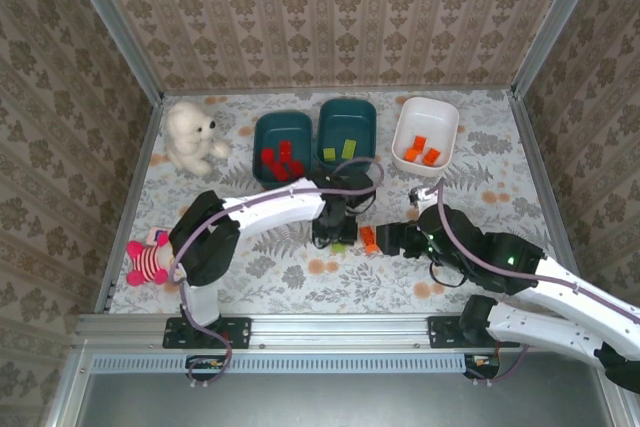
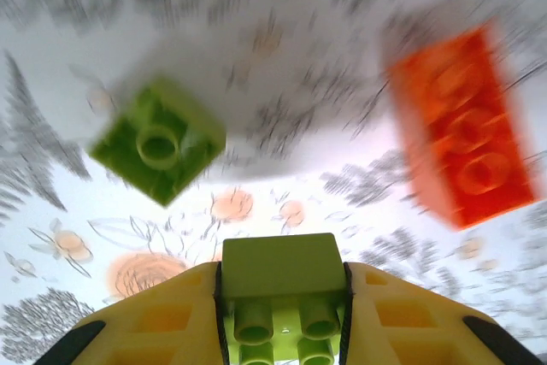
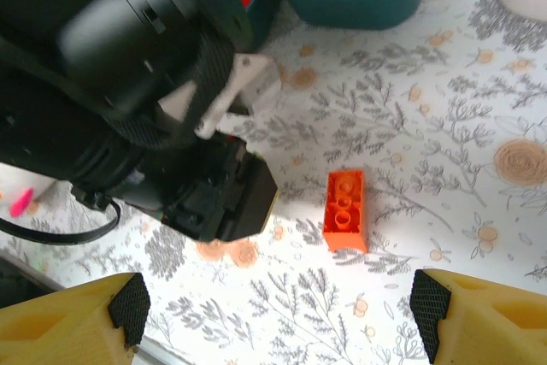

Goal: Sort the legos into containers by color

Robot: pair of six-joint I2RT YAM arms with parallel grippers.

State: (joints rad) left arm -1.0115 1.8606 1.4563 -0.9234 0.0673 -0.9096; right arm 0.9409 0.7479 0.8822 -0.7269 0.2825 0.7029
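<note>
Left pincer (image 2: pixel 282 314): is being pressed shut on a green brick (image 2: pixel 282 267) at the bottom centre of the left wrist view, with the brick sitting squarely between the yellow fingers.
Right pincer (image 3: pixel 273 305): is being held apart, with nothing between its fingers.
Orange brick (image 3: pixel 345 209): is lying on the bench (image 1: pixel 470 187) just right of centre in the right wrist view, above the gap of the right pincer.
Loose green brick (image 2: pixel 158 143): is lying on the bench at the left of the left wrist view, close to the held one.
Step in hand: the green brick is judged to be due for lifting and carrying to the middle tub (image 1: pixel 322 119), upper centre of the top view, where two green pieces are already lying.
Lift: a straight rise is being called for first, so that neither loose brick is swept aside.
Carry: the near rim should be cleared fully, and the left tub (image 1: pixel 258 135) with the red pieces, touching it on the left, should be avoided.
Release: the brick is best let go low inside the tub, so that bouncing out is avoided.
Crowding: both arms are standing close together at the centre of the top view, so the right one is best kept waiting.
</note>
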